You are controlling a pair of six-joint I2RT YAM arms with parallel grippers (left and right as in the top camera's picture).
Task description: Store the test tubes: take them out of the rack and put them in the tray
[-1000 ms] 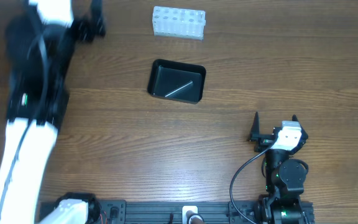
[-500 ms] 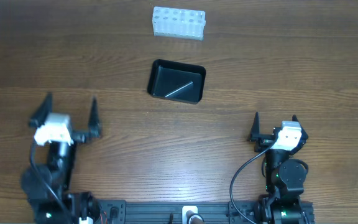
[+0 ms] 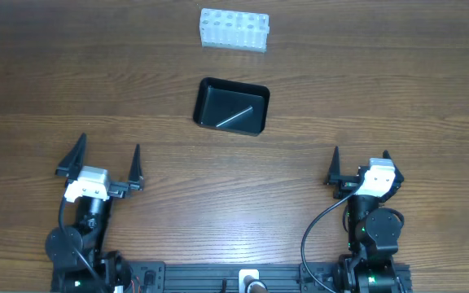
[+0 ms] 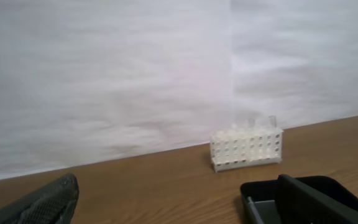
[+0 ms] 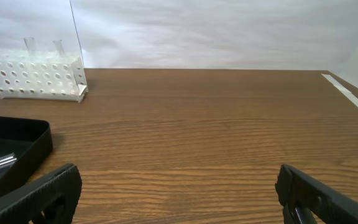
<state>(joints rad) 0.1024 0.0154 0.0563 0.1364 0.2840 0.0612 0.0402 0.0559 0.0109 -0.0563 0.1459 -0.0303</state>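
Lying in the black tray (image 3: 204,91) is one tube (image 3: 234,117). The white rack (image 3: 234,29) stands near it with two tubes (image 5: 58,46) sticking up. The left gripper (image 3: 109,143) and right gripper (image 3: 361,151) are wide open, holding nothing.

Wooden counter (image 3: 137,98), brown grain. A white rack (image 3: 233,42) stands near its far edge; a black tray (image 3: 210,99) sits just nearer, apart from the rack
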